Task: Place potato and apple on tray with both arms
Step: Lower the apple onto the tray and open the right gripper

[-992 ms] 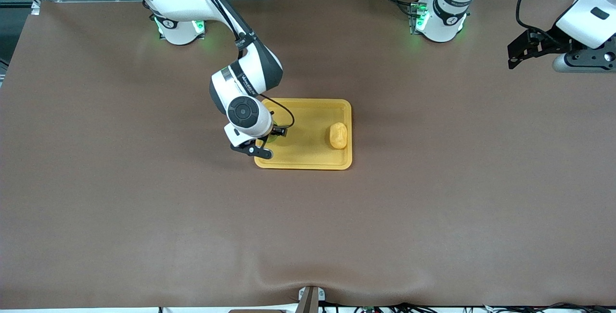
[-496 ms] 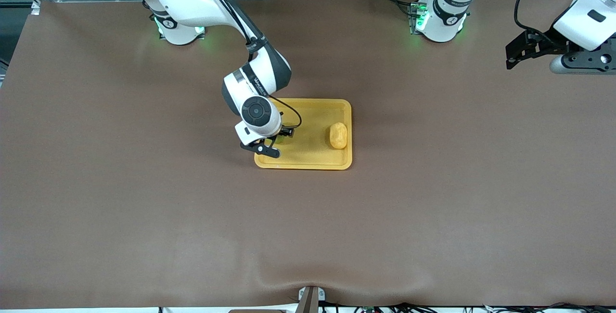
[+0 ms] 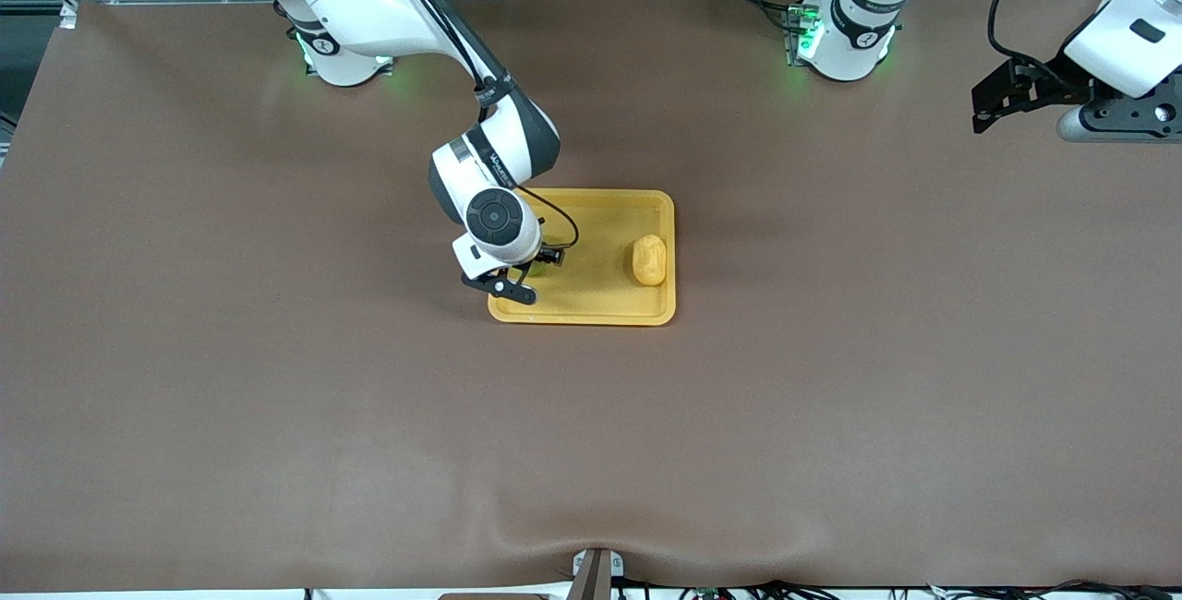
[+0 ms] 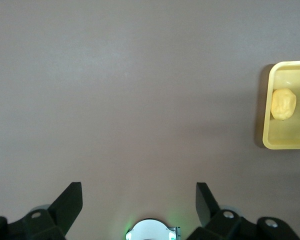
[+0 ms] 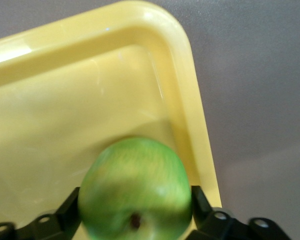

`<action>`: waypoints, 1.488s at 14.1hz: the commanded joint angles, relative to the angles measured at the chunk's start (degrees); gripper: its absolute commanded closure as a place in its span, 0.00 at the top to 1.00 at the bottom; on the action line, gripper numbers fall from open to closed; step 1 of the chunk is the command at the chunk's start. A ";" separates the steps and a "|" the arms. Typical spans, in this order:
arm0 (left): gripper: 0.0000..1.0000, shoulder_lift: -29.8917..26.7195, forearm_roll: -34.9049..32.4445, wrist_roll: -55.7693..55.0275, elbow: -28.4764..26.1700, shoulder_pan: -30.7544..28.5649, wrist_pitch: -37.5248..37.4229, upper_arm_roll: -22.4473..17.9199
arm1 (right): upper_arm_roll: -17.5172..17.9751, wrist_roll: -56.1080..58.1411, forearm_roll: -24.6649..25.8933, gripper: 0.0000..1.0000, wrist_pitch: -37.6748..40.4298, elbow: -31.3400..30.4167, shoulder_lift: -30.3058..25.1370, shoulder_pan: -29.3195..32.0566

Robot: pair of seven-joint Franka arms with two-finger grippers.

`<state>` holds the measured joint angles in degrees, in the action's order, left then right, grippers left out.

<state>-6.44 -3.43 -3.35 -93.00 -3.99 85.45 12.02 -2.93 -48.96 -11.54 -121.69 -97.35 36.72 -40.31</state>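
**Apple Arrives Over Tray as Potato Waits**

While the left arm waits at its own end of the table, its left gripper (image 3: 993, 106) spread wide and empty over bare tabletop, the right gripper (image 3: 519, 279) hangs over the yellow tray (image 3: 600, 309), opening around the green apple (image 5: 135, 192). The apple sits directly between the fingers, stem dimple showing, low over the tray's floor just inside the rounded corner toward the right arm's end. From the apple, the potato (image 3: 649, 259) lies on the tray at about three o'clock in the front view, well apart, long axis running twelve to six. Release looks under way; straight down seems enough.
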 commanded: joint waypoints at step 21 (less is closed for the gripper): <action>1.00 -1.30 3.52 -1.03 -0.69 -2.17 -1.52 -0.15 | -6.74 8.00 0.29 1.00 30.90 26.85 -4.82 11.12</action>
<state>-6.49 -0.92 -3.66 -93.15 -5.87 84.63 11.75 -10.33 -41.30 -11.35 -92.80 -73.78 31.56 -31.05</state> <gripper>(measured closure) 0.000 0.000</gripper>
